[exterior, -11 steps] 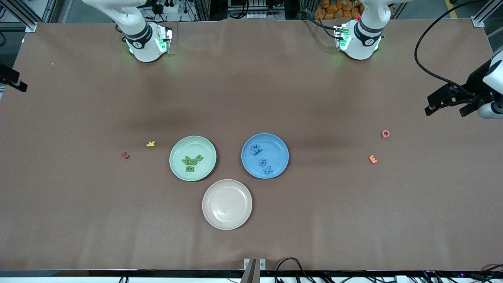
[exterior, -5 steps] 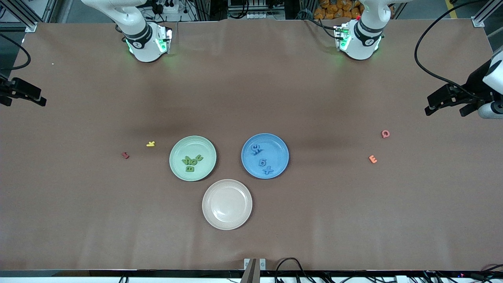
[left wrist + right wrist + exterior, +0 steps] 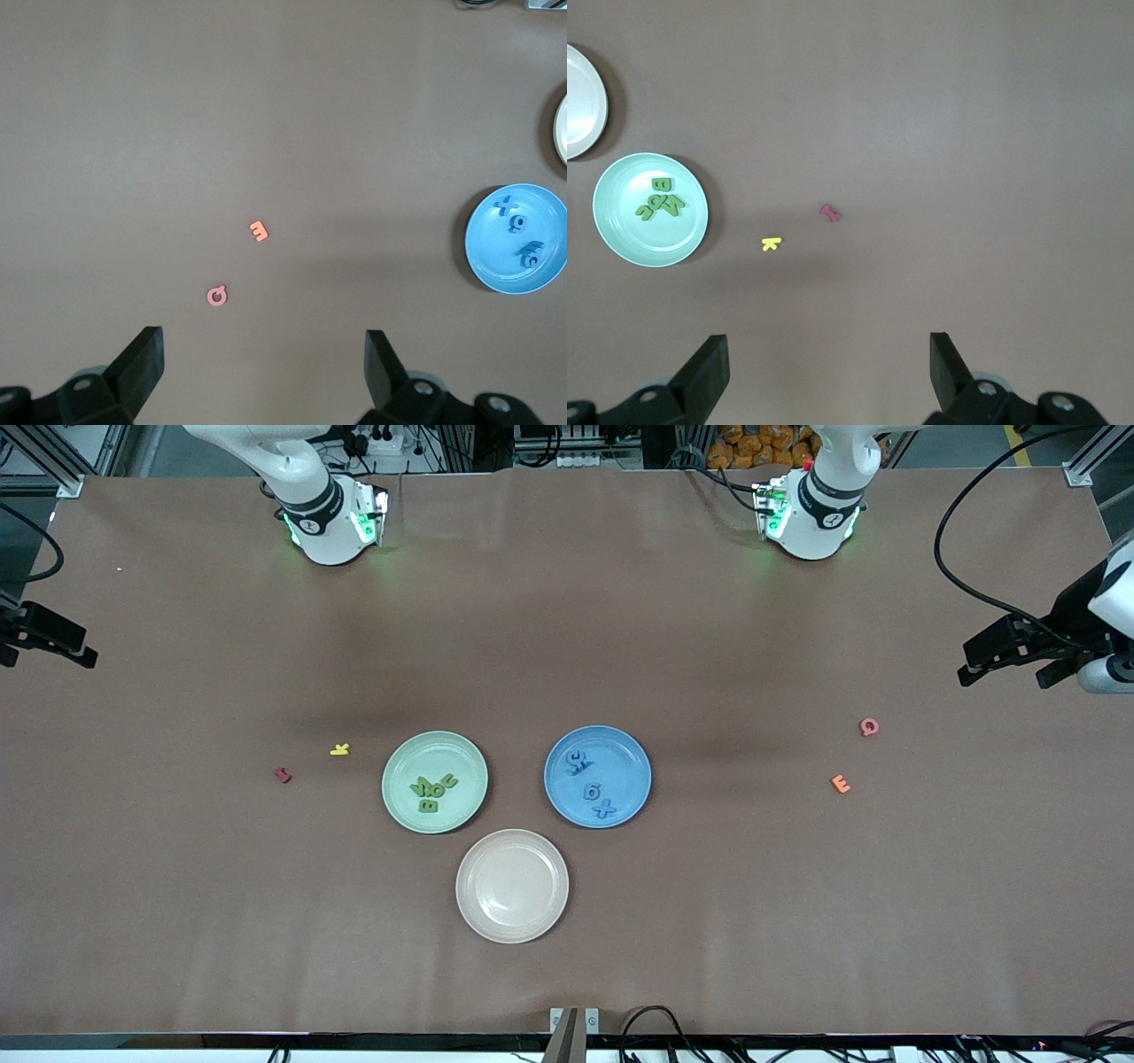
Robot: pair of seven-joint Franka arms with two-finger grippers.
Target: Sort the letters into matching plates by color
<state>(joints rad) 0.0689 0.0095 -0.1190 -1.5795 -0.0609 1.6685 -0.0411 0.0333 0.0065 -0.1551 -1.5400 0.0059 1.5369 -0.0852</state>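
The pale green plate point(image 3: 461, 762) holds several green letters point(image 3: 432, 788) in a cluster. It also shows in the right wrist view point(image 3: 629, 243) with the letters point(image 3: 660, 202). The blue plate point(image 3: 629, 766) beside it, toward the left arm's end, holds the blue letters point(image 3: 591, 790). It also shows in the left wrist view point(image 3: 492, 266) with its letters point(image 3: 518, 235). My left gripper point(image 3: 1005, 666) hangs open and empty over the left arm's end of the table point(image 3: 264, 354). My right gripper point(image 3: 40, 646) hangs open and empty over the right arm's end point(image 3: 828, 354).
An empty beige-pink plate point(image 3: 512, 886) lies nearer the front camera than the two plates. A yellow K point(image 3: 340, 749) and a dark red letter point(image 3: 283, 775) lie toward the right arm's end. A pink Q point(image 3: 869, 727) and an orange E point(image 3: 840, 783) lie toward the left arm's end.
My right gripper has come a little farther in over its end of the table. The left arm, plates and letters have not moved.
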